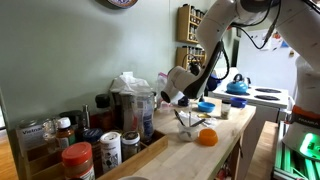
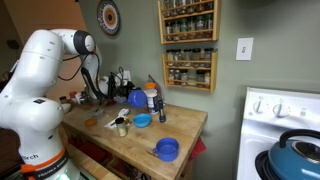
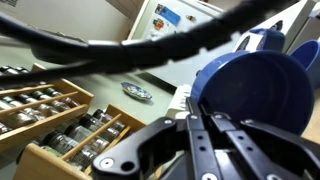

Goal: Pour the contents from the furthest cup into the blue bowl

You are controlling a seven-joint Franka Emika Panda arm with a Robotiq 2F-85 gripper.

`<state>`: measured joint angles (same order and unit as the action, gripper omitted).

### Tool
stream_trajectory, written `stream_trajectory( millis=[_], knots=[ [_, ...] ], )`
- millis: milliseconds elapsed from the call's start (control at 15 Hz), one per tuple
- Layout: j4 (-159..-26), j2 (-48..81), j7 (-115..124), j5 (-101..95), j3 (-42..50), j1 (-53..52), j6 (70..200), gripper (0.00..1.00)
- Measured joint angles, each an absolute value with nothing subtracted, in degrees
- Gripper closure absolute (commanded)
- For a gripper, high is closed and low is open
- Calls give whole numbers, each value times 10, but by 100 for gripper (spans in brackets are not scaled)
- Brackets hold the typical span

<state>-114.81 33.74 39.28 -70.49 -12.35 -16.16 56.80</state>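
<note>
Blue bowl (image 2: 142,121) sits mid-frame on the worktop (image 2: 185,125), below the blue cup (image 3: 255,90) whose rim the claw (image 3: 203,124) seemingly pinches tight; an off-centre tilt could spill contents beside it.

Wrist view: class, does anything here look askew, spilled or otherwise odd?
Yes. The wall spice racks run slanted across the picture, so the tool sits well off upright. It seems shut on the rim of the blue cup, which is tipped with it. No spill shows.
</note>
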Motion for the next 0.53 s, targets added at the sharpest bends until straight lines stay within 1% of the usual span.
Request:
stream_trajectory(
  millis=[533],
  knots=[
    [-1169,213,376,-636,-102,-60,773,99]
  ],
)
